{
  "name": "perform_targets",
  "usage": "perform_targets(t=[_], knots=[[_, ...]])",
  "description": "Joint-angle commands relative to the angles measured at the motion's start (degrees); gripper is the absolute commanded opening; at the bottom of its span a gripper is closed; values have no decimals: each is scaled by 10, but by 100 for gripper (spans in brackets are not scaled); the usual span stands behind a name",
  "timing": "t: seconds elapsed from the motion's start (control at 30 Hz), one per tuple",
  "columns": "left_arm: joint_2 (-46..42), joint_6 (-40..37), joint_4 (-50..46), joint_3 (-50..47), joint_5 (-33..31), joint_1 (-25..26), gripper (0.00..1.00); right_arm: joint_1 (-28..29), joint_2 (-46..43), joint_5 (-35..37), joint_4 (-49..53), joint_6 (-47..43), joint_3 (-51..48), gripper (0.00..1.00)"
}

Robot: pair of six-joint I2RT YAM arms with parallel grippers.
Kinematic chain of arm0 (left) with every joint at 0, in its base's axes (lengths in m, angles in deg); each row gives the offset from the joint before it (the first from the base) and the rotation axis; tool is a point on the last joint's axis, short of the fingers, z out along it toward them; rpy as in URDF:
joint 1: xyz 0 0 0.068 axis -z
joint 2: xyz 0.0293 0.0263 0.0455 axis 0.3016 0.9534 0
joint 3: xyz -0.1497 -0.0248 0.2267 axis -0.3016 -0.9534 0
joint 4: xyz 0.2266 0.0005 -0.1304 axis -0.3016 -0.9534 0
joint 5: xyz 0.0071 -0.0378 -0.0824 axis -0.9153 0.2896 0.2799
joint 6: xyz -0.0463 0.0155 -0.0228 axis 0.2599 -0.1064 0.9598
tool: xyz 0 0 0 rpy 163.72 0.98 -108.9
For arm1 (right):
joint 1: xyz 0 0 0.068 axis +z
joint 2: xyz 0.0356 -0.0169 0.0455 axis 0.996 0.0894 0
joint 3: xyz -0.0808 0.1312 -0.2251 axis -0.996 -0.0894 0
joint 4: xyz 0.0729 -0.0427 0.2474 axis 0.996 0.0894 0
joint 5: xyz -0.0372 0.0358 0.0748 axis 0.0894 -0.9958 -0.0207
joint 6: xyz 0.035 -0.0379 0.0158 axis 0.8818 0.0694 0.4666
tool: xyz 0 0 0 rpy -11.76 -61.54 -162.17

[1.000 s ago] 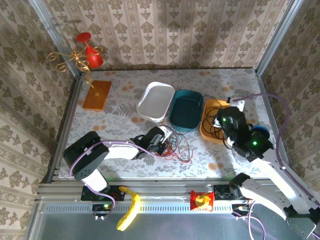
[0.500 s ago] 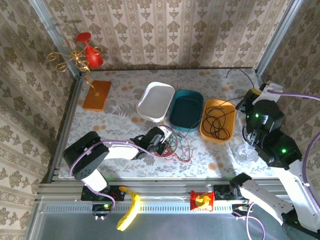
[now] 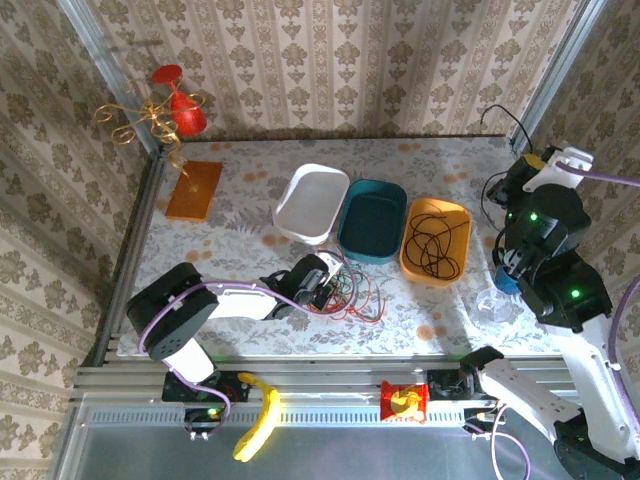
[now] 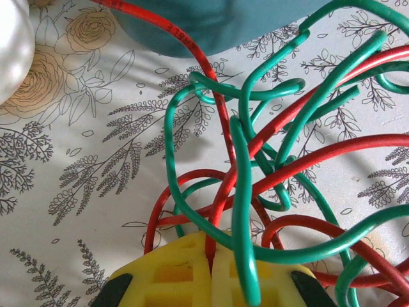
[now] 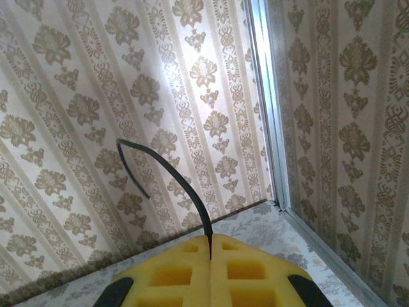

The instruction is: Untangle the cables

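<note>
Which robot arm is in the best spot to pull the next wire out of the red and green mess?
Probably left. The left claw sits right at the red and green tangle, pinched on a red wire. The right claw is up by the wall, shut on a black cable.

Left wrist view: left gripper [image 4: 211, 259] cropped by the bottom edge, a red cable [image 4: 225, 128] disappears into the seam between its pads, green cables [image 4: 239, 204] run off the right and bottom edges, teal tub [image 4: 204, 25] and white bowl [image 4: 9, 45] clipped at the top. Right wrist view: right gripper [image 5: 211, 252] cropped at the bottom, black cable [image 5: 185, 190] vanishes into its closed seam. Top view: strands of the tangle [image 3: 352, 295] too fine to trace singly.
</note>
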Motion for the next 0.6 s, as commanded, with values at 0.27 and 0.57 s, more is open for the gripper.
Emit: perform_targets(t=[0.27, 0.57], knots=[[5, 10, -47, -15, -16, -9, 0, -18, 45, -87, 6, -9, -12, 0], [7, 13, -45, -14, -12, -9, 0, -18, 61, -124, 28, 67, -141, 0]])
